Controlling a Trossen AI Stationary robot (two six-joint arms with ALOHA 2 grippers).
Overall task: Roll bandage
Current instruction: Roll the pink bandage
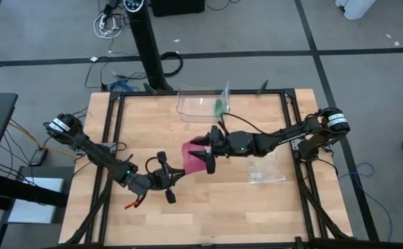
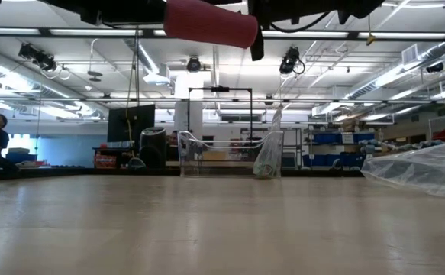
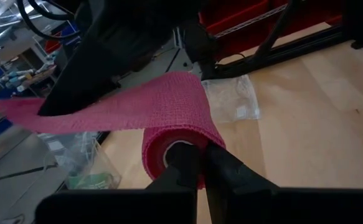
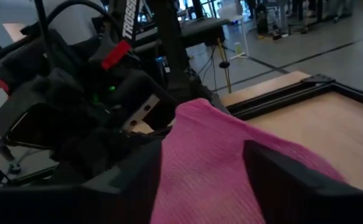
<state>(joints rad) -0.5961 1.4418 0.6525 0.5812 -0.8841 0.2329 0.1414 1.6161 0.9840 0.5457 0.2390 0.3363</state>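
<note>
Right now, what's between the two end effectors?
In the high view, only the bandage spans from the left end effector to the right end effector. The left wrist view shows its roll and loose strip.

Clear plastic bin [image 1: 201,102] holding green item [image 1: 218,107], flat clear plastic piece [image 1: 266,168] on wooden table [image 1: 256,207]

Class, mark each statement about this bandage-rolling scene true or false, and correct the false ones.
1. The bandage is held up off the table. True.
2. The bandage is green. False: it is magenta-pink.
3. The left hand grips the rolled end of the bandage. True.
4. The right hand rests at the table's edge, far from the bandage. False: it is at the bandage, with the flat strip between its fingers.
5. A clear container sits on the far side of the table. True.
</note>
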